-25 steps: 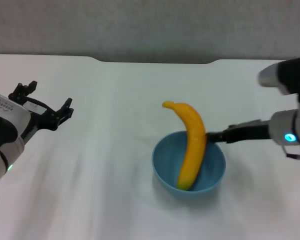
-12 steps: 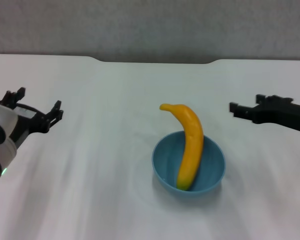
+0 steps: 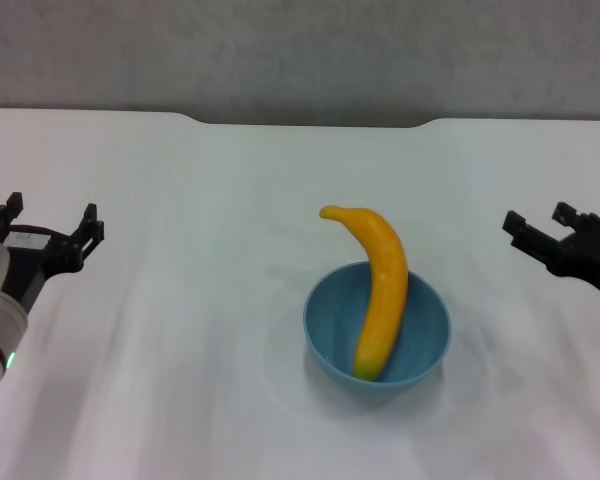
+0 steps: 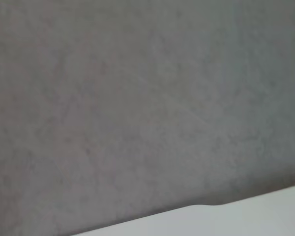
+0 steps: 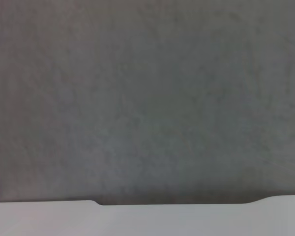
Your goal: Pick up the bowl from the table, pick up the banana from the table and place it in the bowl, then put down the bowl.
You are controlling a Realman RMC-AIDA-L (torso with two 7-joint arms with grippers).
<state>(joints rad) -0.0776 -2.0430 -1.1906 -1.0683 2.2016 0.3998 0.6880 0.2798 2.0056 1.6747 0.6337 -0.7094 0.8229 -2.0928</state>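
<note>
The black left gripper (image 3: 45, 226) stands with its fingers spread wide and empty, well to the left of the round, glossy light-blue bowl (image 3: 377, 330). The black right gripper (image 3: 547, 230) is also spread wide and empty, to the right of the bowl and clear of it. The curved yellow-orange banana (image 3: 377, 288) lies in the bowl, its stem end jutting over the far rim. The bowl rests on the plain white table (image 3: 200, 380)
</note>
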